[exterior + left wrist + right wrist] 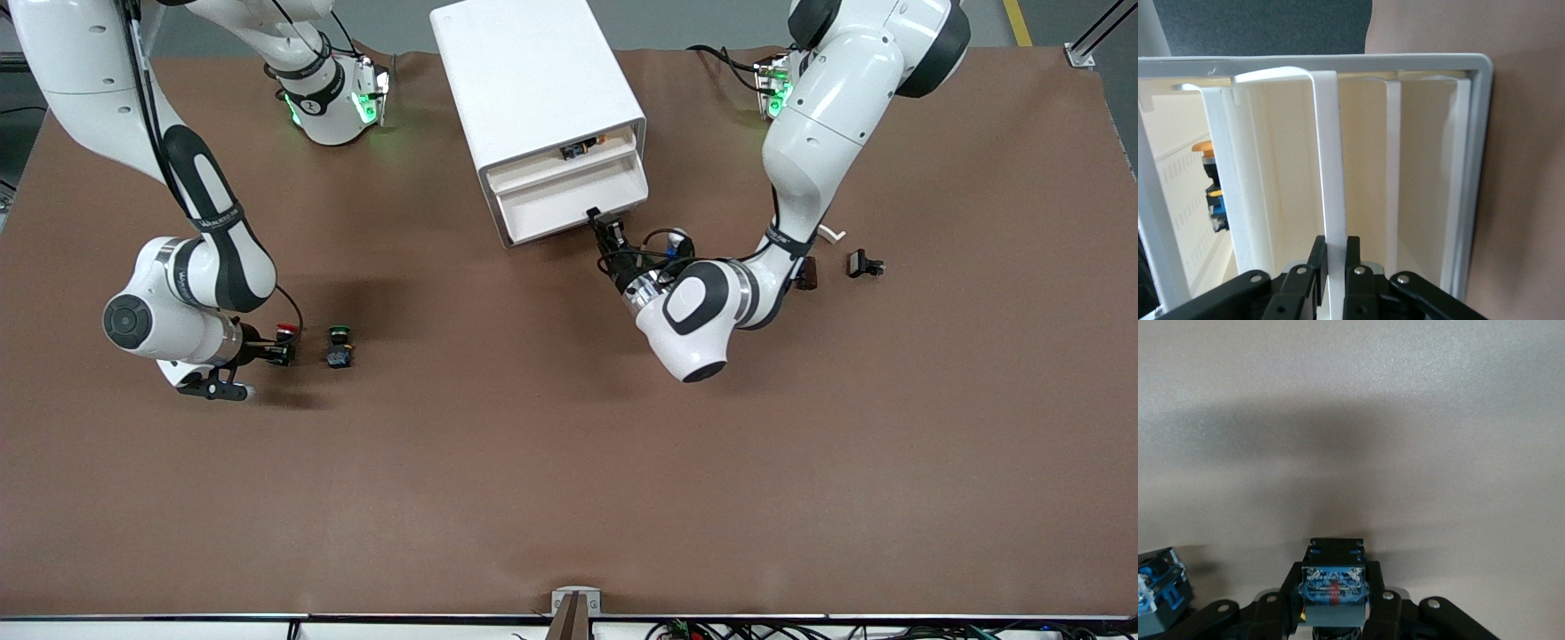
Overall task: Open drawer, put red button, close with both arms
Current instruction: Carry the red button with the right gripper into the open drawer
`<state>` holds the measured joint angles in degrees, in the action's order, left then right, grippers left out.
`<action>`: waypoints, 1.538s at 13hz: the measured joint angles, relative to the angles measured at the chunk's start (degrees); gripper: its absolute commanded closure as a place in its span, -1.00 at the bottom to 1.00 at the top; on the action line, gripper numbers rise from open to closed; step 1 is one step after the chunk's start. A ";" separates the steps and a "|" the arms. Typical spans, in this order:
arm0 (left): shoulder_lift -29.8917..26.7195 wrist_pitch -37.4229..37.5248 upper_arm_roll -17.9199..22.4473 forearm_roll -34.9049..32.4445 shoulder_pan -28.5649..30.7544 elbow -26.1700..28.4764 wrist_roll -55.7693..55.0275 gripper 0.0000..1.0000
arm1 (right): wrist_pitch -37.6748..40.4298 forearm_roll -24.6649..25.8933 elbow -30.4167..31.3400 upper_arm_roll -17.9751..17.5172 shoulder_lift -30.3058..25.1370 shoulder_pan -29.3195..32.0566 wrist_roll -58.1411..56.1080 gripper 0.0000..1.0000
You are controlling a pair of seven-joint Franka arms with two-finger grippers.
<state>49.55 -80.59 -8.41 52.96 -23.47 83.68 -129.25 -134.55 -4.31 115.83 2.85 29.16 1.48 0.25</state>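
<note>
The left gripper (1333, 267) is pinching the drawer (569, 200) front, the drawer barely open; the right gripper (1335, 603) is squeezing the red button (285, 332), not in yet

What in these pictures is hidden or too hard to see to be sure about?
- Right wrist view: the red button shows only its black-and-blue body; its cap is hidden under the right gripper.
- Right wrist view: the green button is cut off by the picture's edge.
- Front view: the small thing in an upper drawer of the cabinet is too small to identify.
</note>
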 measured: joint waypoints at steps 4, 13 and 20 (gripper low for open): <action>0.01 -0.25 0.38 -0.13 1.59 -1.04 0.51 -0.82 | 16.09 -0.15 -9.09 -0.31 -1.66 -0.27 5.45 1.00; -0.33 -1.22 1.24 -16.32 2.54 -9.02 4.82 -1.00 | 35.95 -7.45 -16.00 -1.60 -13.67 -20.10 46.39 1.00; -3.40 -1.23 4.23 -21.00 7.00 -14.67 11.58 -1.00 | 27.18 -8.45 -19.37 -1.74 -14.65 -47.00 88.66 1.00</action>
<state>46.15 -81.81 -4.18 31.96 -16.47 69.01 -117.67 -107.37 -12.75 96.46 1.11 14.51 -45.51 88.90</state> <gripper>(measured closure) 0.000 0.586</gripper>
